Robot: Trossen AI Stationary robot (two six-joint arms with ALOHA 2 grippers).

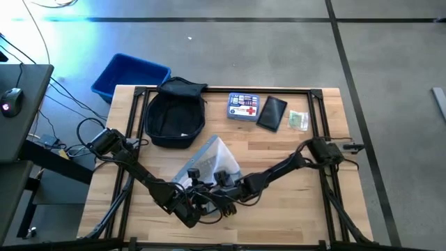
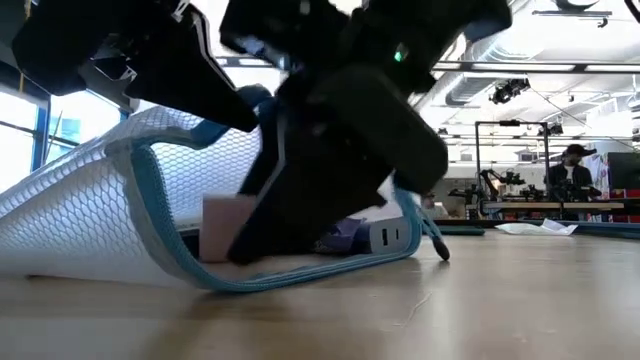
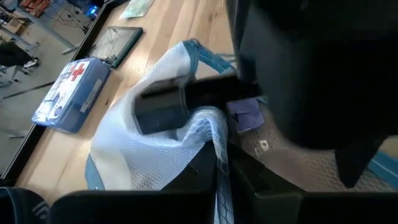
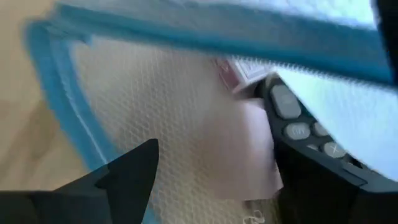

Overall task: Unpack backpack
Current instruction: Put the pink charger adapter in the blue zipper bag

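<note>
Backpack (image 1: 175, 115) lies open at upper centre-left of table (image 1: 293, 209). Lower centre, left gripper (image 1: 198, 201) clenched on white mesh pouch (image 1: 208, 164); right gripper (image 1: 224, 183) spread wide at pouch mouth, grasping nothing visible

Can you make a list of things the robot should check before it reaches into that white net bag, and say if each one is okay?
1. White mesh bag out of the backpack and on the table: ok.
2. Left gripper pinching the bag's mesh to hold it up: ok, it is shut on the mesh.
3. Bag mouth open: ok, the low view shows the blue-edged opening lifted.
4. Right gripper at the opening, open: ok.
5. Something inside to grab: ok, a remote and a pink item show.
6. Which item the right gripper will reach first: cannot tell.
</note>
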